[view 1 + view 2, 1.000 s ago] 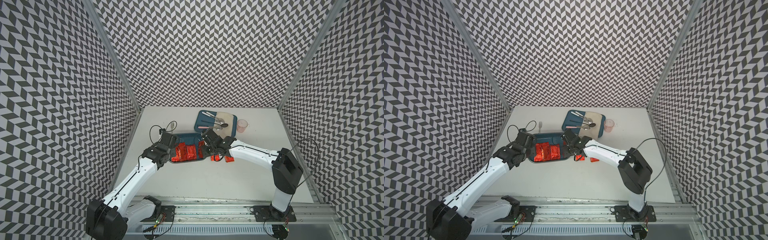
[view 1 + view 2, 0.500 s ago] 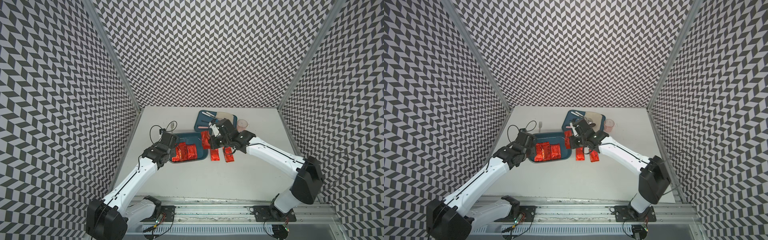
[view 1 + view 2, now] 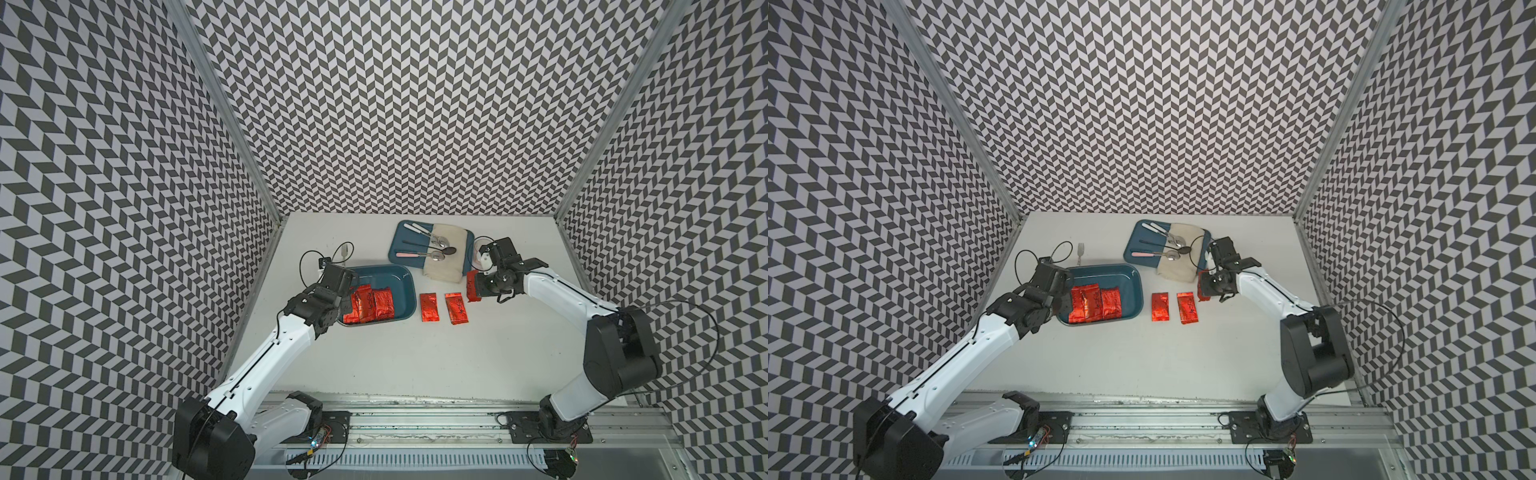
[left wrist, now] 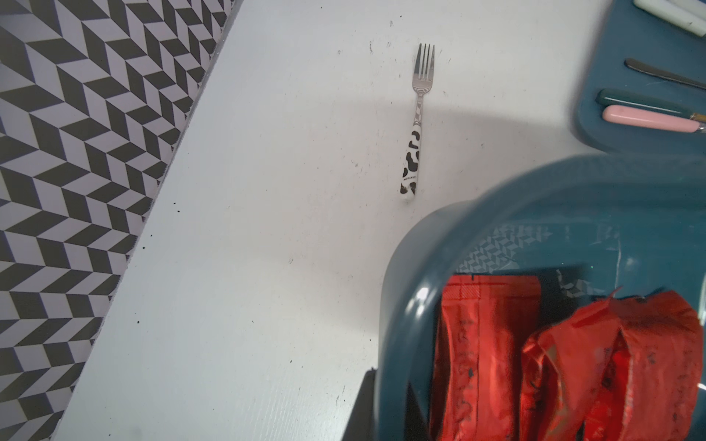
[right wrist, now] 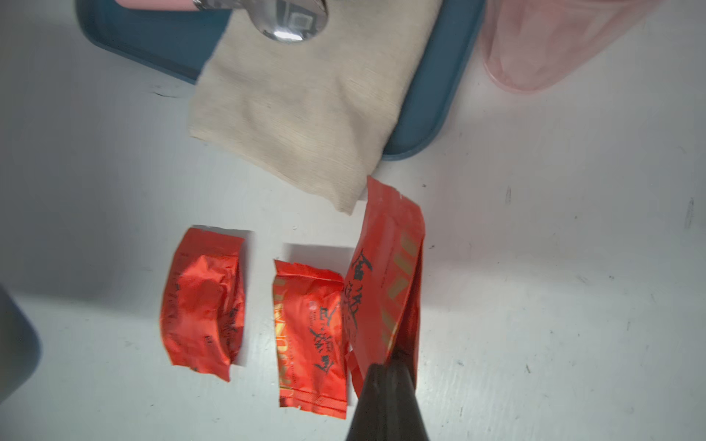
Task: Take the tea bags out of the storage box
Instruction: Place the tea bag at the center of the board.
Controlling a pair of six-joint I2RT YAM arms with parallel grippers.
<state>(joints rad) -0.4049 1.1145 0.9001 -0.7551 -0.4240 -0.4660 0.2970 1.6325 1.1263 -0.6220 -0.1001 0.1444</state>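
near the desk's (image 3: 415, 365) left edge, the left gripper (image 3: 345, 305) is pinched narrow on the left rim of the storage box (image 3: 390, 278). three tea bags (image 3: 372, 305) lie overlapping on the box floor at its left end. on the bare desk just right of the box, one tea bag (image 3: 429, 306) lies flat, with another tea bag (image 3: 456, 308) beside it, apart. further right, the right gripper (image 5: 387, 376) is clamped on the end of a sixth tea bag (image 5: 386, 267), held up off the desk beside the cloth's (image 3: 446, 266) near corner. the cloth overhangs the tray (image 3: 401, 245) toward the near edge.
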